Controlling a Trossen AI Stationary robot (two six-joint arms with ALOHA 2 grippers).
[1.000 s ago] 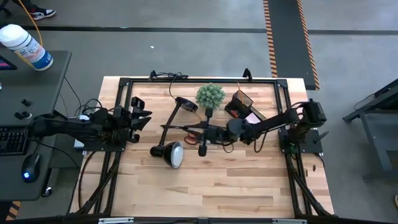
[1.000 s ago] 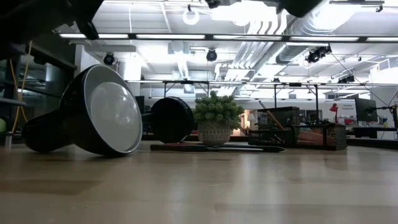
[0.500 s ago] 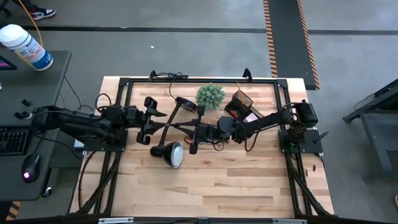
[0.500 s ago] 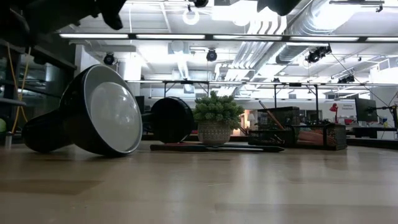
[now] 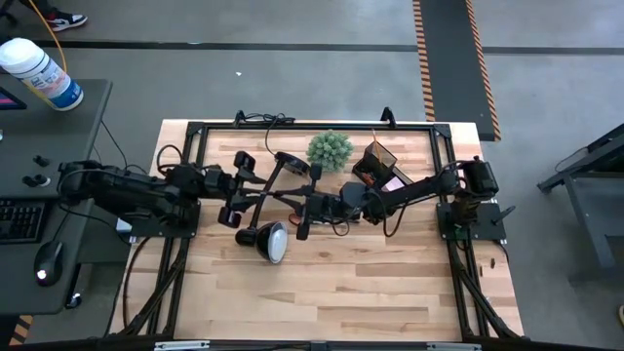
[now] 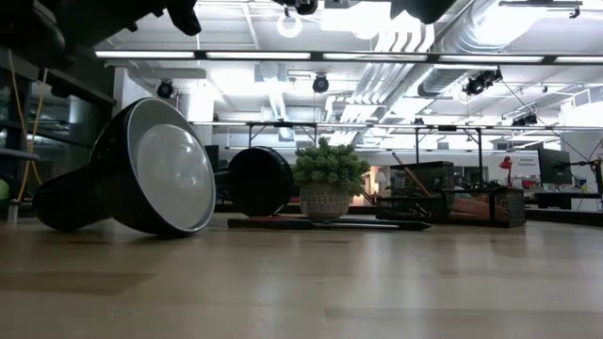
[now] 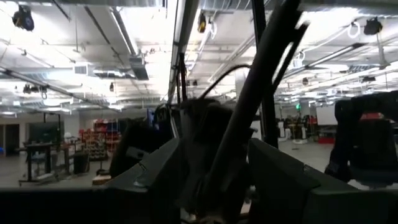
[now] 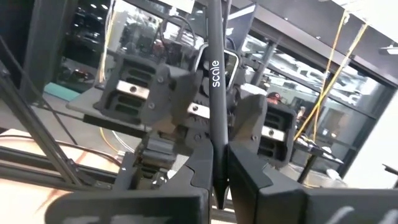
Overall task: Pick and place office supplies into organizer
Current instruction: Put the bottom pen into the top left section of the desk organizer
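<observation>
My right gripper [image 5: 295, 203] reaches over the table's middle and is shut on a dark pen [image 8: 214, 87] marked "scale". My left gripper [image 5: 255, 188] faces it from the left, open. In the left wrist view its fingers [image 7: 155, 180] stand on either side of the slanting pen [image 7: 255, 106] without closing on it. The dark organizer [image 5: 376, 159] stands at the far right beside a pink pad [image 5: 397, 181]. My right gripper pinches the pen's lower part [image 8: 217, 163] between its two fingers. They come about level from the table's right side and lie across the pen. The pen stands nearly upright, its long end above the fingers, lifted clear of the table.
A black desk lamp lies tipped over under both grippers, its head [image 5: 272, 242] toward the near side and its base [image 5: 291, 163] farther back. A green plant [image 5: 330, 148] stands at the far middle. Bare wood spreads across the table's near half [image 5: 322, 292].
My left gripper has gone toward the table's right edge, up to the held pen, and its fingers stand wider apart than before. My right gripper has shifted a little toward the table's left with the pen, still shut on it.
</observation>
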